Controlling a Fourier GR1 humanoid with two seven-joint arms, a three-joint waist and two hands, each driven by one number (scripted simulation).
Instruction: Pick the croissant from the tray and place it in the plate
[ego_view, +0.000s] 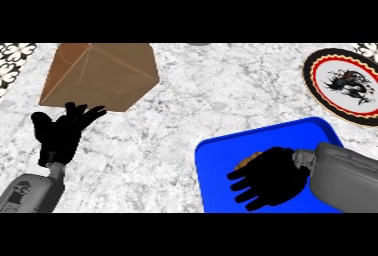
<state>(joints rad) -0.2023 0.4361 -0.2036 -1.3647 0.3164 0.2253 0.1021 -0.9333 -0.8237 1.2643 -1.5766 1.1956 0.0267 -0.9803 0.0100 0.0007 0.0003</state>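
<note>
The right hand (267, 179) is hovering over the blue tray (221, 165), its fingers (240, 186) spreading out toward the view's left and curling slightly downward, not yet closing on anything. Just beyond the knuckles, a small tan sliver of the croissant (246, 162) is peeking out on the tray; the rest of it is lying hidden under the palm, so whether the hand is touching it cannot be told. Past the fingertips, bare blue tray is running on to its left rim, and beyond that rim the marble counter (177, 125) is lying open. The grey forearm is entering from the lower right and crossing the tray's right side.

Up and to the right of this hand, just past the tray's far corner, the plate (347, 85) is sitting near the counter's right edge, with a narrow strip of marble between tray and plate.

The left hand (60, 131) is resting at the view's left, fingers straight and pointing up, relaxed and holding nothing. Its fingertips are lying just beside the near edge of a brown cardboard box (100, 75).

Counted: one tray, one croissant, one plate, one box, two hands.
</note>
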